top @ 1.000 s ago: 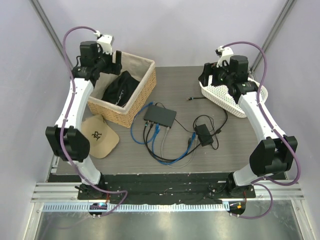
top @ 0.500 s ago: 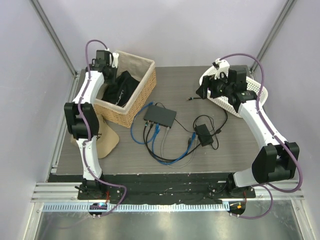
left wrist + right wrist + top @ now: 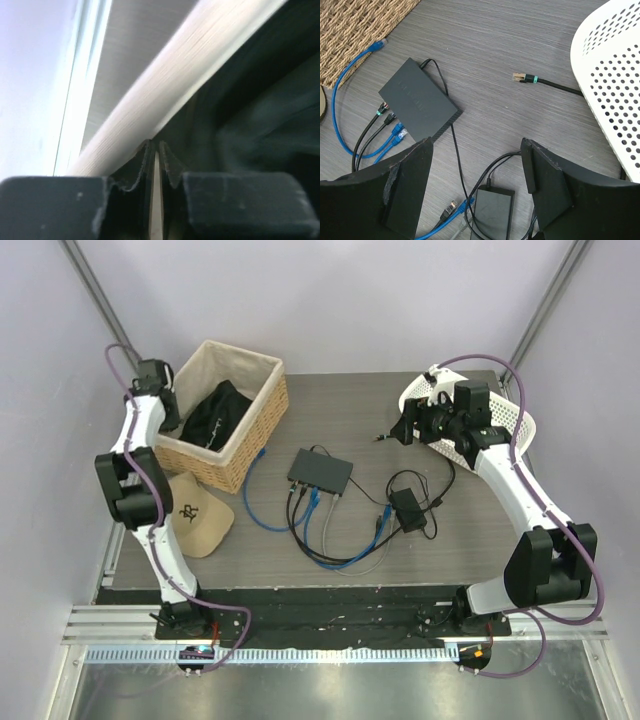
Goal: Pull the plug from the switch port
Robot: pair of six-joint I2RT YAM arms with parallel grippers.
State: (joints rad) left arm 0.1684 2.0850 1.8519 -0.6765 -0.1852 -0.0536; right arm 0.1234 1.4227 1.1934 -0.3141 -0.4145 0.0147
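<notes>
Top external view: right gripper (image 3: 405,426) hangs wide open and empty, at 2 o'clock from the flat black rectangular switch box (image 3: 320,472).
Plugged switch ports (image 3: 312,491) line the box's 7 o'clock edge, so swing round there, pinch one plug body and pull straight out. Bare table lies between; the chunky black power brick (image 3: 408,508) crowds 5 o'clock. Left gripper (image 3: 154,150), nearly closed, apparently on the woven wicker basket (image 3: 262,412) rim, sits clear.

A robot test lab.
Two robot arms (image 3: 515,480) are bolted to a grey table (image 3: 345,405), shut in by plain walls (image 3: 350,300).
</notes>
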